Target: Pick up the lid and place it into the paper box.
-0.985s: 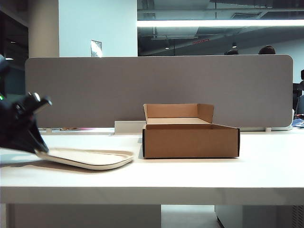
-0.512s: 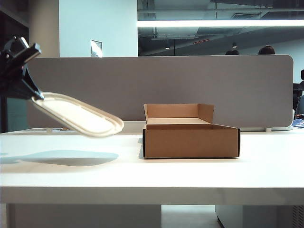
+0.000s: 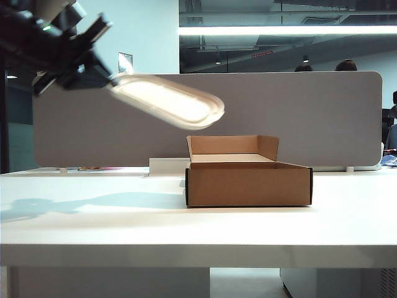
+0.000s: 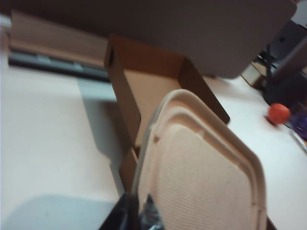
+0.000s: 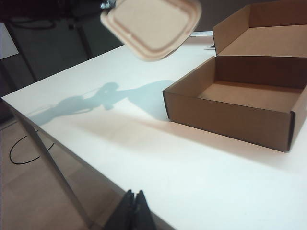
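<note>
- Left end effector (image 3: 102, 73), clamped on the lid's (image 3: 166, 100) edge, has risen from worktop (image 3: 124, 223) level.
- Lid now hangs tilted, above and just left of the box (image 3: 248, 181): carry nearly done, lowering remains.
- Right end effector (image 5: 134, 203) is together, parked apart.

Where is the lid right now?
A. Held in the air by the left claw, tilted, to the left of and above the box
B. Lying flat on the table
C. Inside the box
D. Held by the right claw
A: the left claw grips the lid by one edge, tilted and clear of the table, and the box holds nothing.
</note>
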